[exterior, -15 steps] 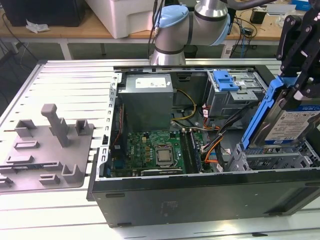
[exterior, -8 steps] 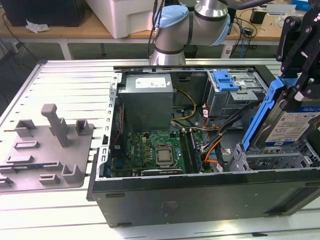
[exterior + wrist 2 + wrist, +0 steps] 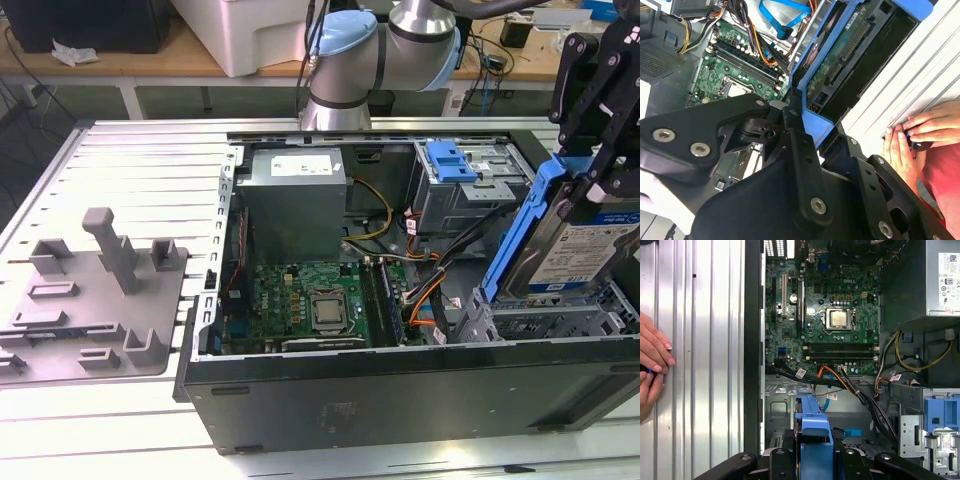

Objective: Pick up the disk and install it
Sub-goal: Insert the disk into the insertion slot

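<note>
The disk (image 3: 590, 255) is a silver drive with a white-and-blue label in a bright blue carrier. It hangs tilted, almost on edge, over the drive bay (image 3: 560, 322) at the exterior view's right end of the open computer case (image 3: 400, 400). My black gripper (image 3: 592, 195) is shut on the disk's upper part. In the second wrist view the disk (image 3: 840, 55) shows its green circuit side and blue frame beyond the gripper (image 3: 800, 120). In the first wrist view the carrier's blue edge (image 3: 815, 432) stands between the gripper's fingers (image 3: 777, 460).
Inside the case lie the motherboard (image 3: 320, 300), a grey power-supply box (image 3: 295, 195), cable bundles (image 3: 430, 290) and a smaller blue bracket (image 3: 450, 160). A grey fixture plate (image 3: 90, 300) lies on the ribbed table at the exterior view's left. A person's hands (image 3: 920, 135) rest on the table beside the case.
</note>
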You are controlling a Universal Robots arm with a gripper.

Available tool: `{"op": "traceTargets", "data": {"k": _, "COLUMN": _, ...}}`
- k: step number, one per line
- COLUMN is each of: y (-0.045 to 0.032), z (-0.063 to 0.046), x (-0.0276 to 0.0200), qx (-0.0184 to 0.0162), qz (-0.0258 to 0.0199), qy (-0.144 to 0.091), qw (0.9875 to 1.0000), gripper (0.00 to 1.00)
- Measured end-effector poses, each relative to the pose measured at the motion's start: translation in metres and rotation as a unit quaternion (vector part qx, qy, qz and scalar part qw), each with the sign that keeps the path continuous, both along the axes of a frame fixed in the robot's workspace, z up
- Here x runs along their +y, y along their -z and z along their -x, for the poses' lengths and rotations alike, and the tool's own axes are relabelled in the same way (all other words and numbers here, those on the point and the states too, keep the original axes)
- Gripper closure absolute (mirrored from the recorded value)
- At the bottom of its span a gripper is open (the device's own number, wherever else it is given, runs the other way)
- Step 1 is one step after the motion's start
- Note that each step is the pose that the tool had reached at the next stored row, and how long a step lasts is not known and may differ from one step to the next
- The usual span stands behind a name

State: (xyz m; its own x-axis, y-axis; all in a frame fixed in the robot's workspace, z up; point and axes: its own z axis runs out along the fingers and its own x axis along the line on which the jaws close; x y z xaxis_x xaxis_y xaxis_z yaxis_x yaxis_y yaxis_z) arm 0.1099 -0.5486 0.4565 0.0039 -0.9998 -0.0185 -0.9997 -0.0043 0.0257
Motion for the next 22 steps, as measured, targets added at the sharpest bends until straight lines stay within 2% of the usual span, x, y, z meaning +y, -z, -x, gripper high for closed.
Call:
{"op": "traceTargets", "data": {"k": 6, "y": 0.0002, "z": -0.0028, "x": 0.0000, "qx": 0.0000, "qz": 0.0001, "qy": 0.001, "qw": 1.0000, "gripper": 0.63}}
{"op": "traceTargets", "data": {"k": 22, "y": 0.0013, "z": -0.0012, "x": 0.0014, "qx": 0.0000, "qz": 0.0000, "qy": 0.001, "qw": 1.0000, "gripper": 0.63}}
